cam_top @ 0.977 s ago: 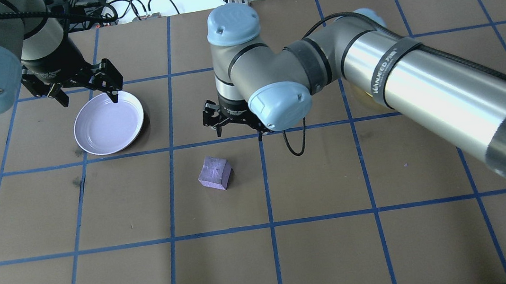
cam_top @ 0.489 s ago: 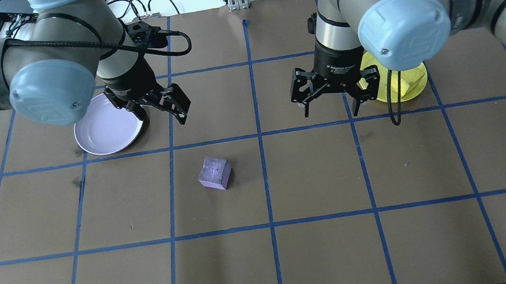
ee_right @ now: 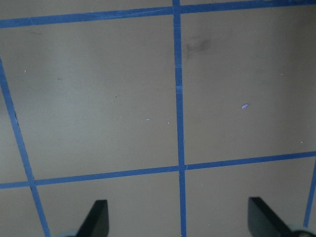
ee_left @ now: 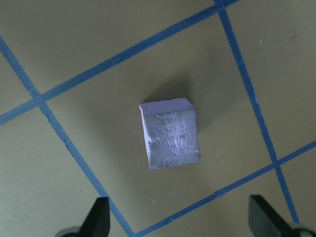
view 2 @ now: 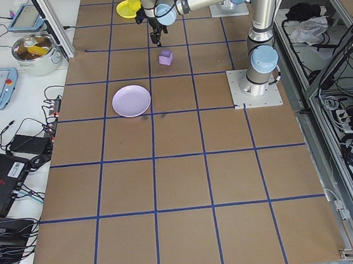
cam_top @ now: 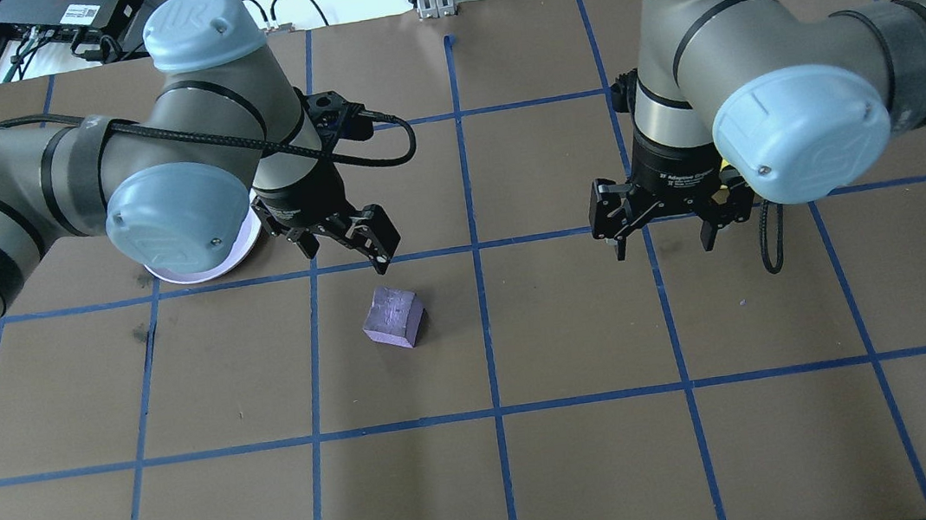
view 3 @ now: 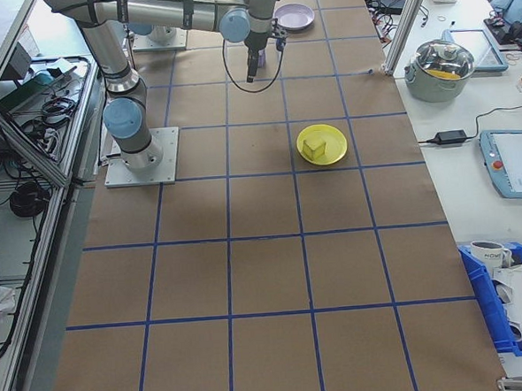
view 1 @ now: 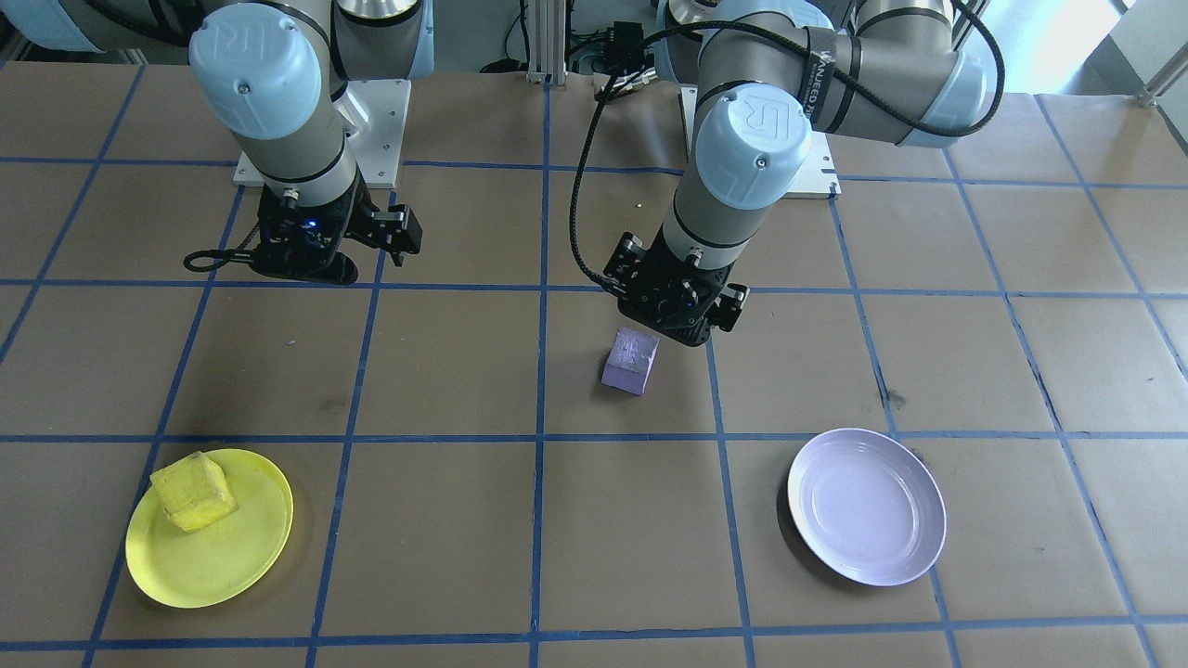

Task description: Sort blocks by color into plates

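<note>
My left arm is swinging inward and my right arm outward since a half-second ago; my left gripper [cam_top: 346, 247], jaws spread, is hovering at 11 o'clock of the purple block [cam_top: 393, 317] lying on the table [cam_top: 590, 455]. Light, squashy foam, I'm judging; I'm planning a gentle pinch across opposite flat faces.

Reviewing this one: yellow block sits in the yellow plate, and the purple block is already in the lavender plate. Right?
Not quite. The purple block lies on the bare table, apart from the empty lavender plate, as the front-facing view shows. The yellow block is indeed in the yellow plate.
</note>
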